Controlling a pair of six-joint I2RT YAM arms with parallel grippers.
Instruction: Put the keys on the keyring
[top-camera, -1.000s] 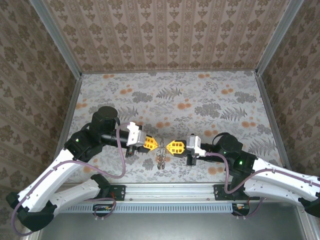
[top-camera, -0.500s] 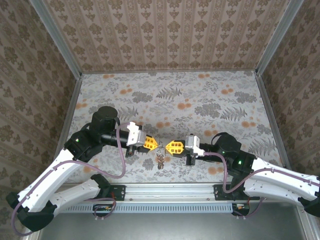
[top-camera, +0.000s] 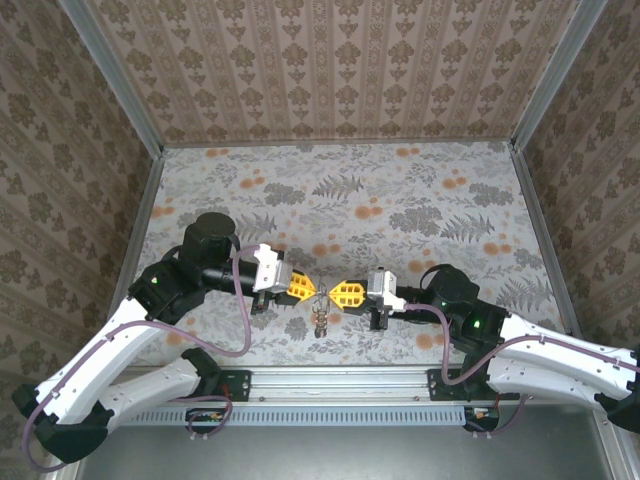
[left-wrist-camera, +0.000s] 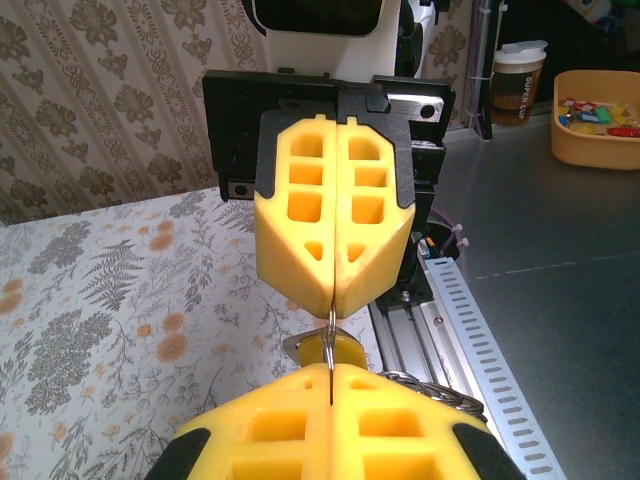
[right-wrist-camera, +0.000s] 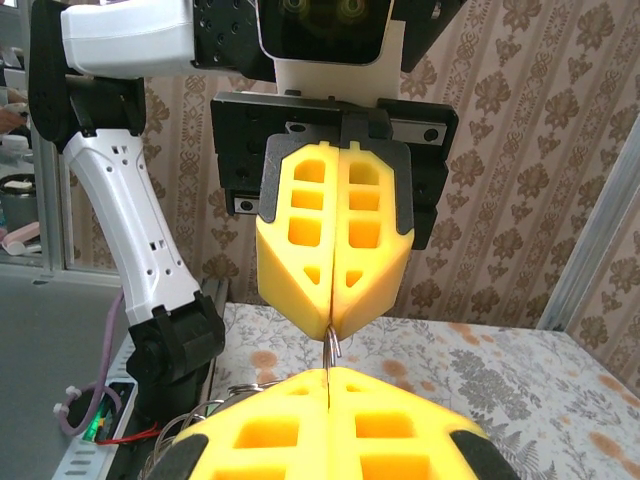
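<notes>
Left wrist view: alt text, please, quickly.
The left hand, shut, at the bottom edge faces the shut right hand tip to tip, both pinching one thin metal loop between them. Floral table lies to the left.

Both arms reach inward with wrists level, so the left gripper (top-camera: 303, 289) and right gripper (top-camera: 340, 294) face each other tip to tip, nearly touching. Each has its yellow pads pressed flat together, pinching the thin metal keyring (left-wrist-camera: 330, 340) that bridges the gap between them.

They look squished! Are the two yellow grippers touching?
Apart. The left wrist view shows a gap between the left gripper and right gripper, bridged by a thin metal wire.
</notes>
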